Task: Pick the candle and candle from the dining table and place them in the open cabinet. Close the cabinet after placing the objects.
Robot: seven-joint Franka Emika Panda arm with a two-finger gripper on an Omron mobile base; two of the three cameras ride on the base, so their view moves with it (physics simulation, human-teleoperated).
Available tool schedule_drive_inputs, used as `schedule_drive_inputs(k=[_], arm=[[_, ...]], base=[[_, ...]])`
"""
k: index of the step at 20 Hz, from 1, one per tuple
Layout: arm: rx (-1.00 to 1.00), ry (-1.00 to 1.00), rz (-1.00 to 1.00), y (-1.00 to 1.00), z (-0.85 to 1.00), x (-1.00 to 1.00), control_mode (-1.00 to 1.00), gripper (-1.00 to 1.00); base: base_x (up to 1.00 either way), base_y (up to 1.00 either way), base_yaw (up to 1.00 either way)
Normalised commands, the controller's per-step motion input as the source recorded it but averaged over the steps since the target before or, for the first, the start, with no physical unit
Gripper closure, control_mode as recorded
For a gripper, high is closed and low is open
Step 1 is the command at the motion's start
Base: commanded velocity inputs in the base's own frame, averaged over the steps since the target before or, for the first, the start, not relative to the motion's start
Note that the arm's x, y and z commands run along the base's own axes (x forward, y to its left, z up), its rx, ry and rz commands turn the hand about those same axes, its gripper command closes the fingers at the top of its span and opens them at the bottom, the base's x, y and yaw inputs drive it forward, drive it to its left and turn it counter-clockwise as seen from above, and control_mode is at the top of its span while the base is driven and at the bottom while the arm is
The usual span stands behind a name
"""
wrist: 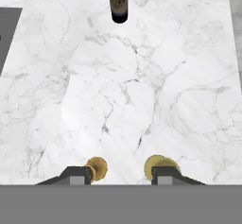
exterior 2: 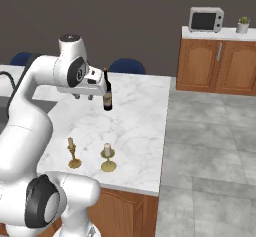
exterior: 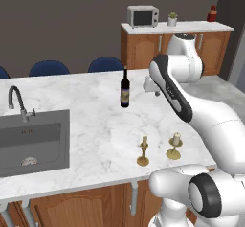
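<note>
Two brass candlesticks stand near the front edge of the marble dining table. The thin yellowish candle is on the left and the short cream candle on the right. From the right base view they are the thin candle and the cream candle. My gripper hangs well above the table, between the candles and the wine bottle, pointing down. In the hand view the gripper is open and holds nothing, with the thin candle and the cream candle just past its fingertips. The open cabinet is out of view.
A dark wine bottle stands mid-table behind the candles. A grey sink with a curved faucet takes up the table's left. Blue chairs line the far side. A back counter holds a microwave. Grey floor lies to the right.
</note>
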Motion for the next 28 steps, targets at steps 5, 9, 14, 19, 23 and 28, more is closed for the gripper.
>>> schedule_drive_inputs(k=[5, 9, 14, 19, 23, 28], arm=[[0.0, 0.0, 0.0, 0.0, 0.0, -0.15, -1.0, -1.0], [0.0, -0.01, 0.0, -0.08, 0.0, -0.49, -1.0, -1.0], [0.0, -0.05, 0.01, -0.11, 0.0, -0.3, -1.0, -1.0], [0.02, -0.05, 0.11, -0.33, 0.0, -0.21, -1.0, -1.0], [0.04, -0.03, 0.17, -0.43, -0.01, -0.03, -1.0, -1.0], [0.03, -0.03, 0.22, -0.35, -0.01, -0.02, -1.0, -1.0]], base=[[0.0, 0.0, 0.0], [0.0, 0.0, 0.0], [0.0, 0.0, 0.0], [0.0, 0.0, 0.0], [0.0, 0.0, 0.0], [0.0, 0.0, 0.0]])
